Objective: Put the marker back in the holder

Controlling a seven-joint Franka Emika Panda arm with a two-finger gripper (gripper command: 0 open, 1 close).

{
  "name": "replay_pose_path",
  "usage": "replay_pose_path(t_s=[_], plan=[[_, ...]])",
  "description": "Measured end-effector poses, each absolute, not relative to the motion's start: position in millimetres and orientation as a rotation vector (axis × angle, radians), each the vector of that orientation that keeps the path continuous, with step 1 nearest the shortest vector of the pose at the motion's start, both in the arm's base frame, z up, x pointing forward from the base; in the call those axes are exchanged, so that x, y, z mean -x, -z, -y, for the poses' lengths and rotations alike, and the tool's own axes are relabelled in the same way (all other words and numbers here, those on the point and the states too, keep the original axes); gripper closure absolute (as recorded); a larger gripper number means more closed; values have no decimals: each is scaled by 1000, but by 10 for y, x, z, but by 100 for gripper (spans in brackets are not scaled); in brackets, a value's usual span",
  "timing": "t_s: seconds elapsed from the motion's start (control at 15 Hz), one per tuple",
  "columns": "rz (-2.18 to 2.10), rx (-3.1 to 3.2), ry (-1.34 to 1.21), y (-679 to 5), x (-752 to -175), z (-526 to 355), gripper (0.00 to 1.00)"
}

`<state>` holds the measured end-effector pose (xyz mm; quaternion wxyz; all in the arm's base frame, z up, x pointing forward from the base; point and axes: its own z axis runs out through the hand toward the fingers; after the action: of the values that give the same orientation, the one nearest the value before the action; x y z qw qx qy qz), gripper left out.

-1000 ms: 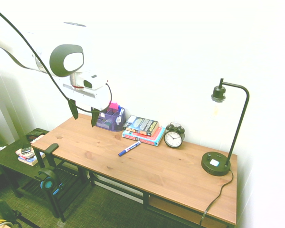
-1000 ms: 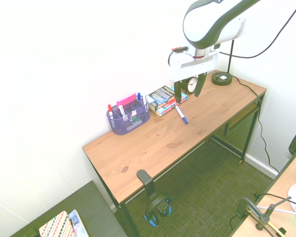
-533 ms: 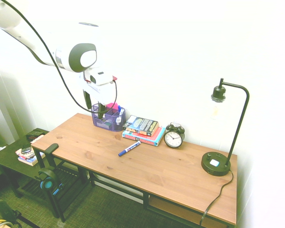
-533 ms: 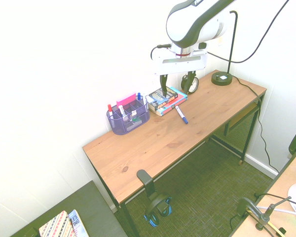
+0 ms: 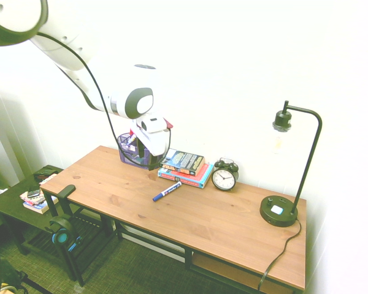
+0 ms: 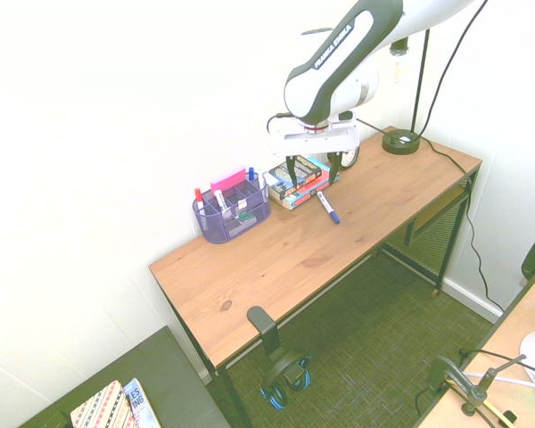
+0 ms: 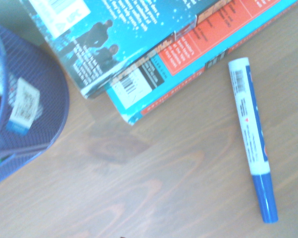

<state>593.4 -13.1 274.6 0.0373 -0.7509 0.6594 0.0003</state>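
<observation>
While the marker (image 6: pixel 328 207) lies on the desk (image 6: pixel 276 259), the pincer (image 6: pixel 314 185) hangs spread wide, empty

A white wall (image 6: pixel 116 134) is rising behind the hand (image 6: pixel 314 185), and a wooden desk (image 6: pixel 250 276) is standing below it. Well apart from the hand, a black lamp (image 6: pixel 400 141) is standing on the desk. Dark carpet (image 6: pixel 374 330) is covering the floor below the hand; a dark low table (image 6: pixel 169 379) is standing lower than it.

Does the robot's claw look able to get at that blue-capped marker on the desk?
Probably yes: the claw hangs open and empty nearby, and nothing covers the marker. The stacked books beside it might crowd the approach a little.
</observation>
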Motion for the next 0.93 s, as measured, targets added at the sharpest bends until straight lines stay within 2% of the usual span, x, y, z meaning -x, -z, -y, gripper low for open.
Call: replay_pose_path(t_s=[0.27,0.67,0.93], plan=[[-2061,2286,15,-2488,-6136,316,0],[-2092,2278,-11,-1901,-6128,464,0],[-2091,2253,-21,-1786,-6118,550,0]])
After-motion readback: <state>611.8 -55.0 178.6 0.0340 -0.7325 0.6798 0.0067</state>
